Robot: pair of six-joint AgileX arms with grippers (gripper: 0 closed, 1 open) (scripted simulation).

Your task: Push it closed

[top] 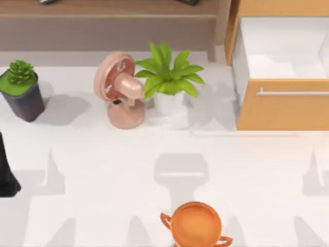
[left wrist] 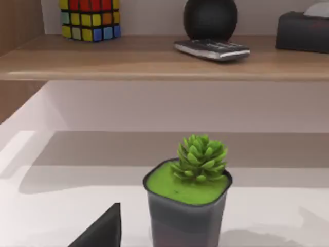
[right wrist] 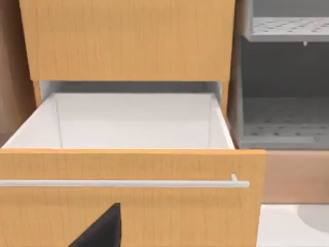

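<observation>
The drawer (top: pixel 281 105) stands pulled out at the table's far right, its white inside bare and its silver bar handle (top: pixel 293 93) facing the near side. Left of it sit a leafy plant (top: pixel 168 77), a pink fan (top: pixel 121 87) and a succulent pot (top: pixel 21 88). An orange pot (top: pixel 196 225) rests at the near edge. Whether either gripper's fingers are released or clenched, I cannot tell.

The drawer (top: pixel 281 105) stands pulled open at the tabletop's far right corner. Its front (right wrist: pixel 128 198) is light orange-tan wood, upright, with a thin silver bar handle (right wrist: pixel 123 183) running level across it. Behind the front, the white inner walls (right wrist: pixel 133 121) show, with nothing visible inside.
</observation>
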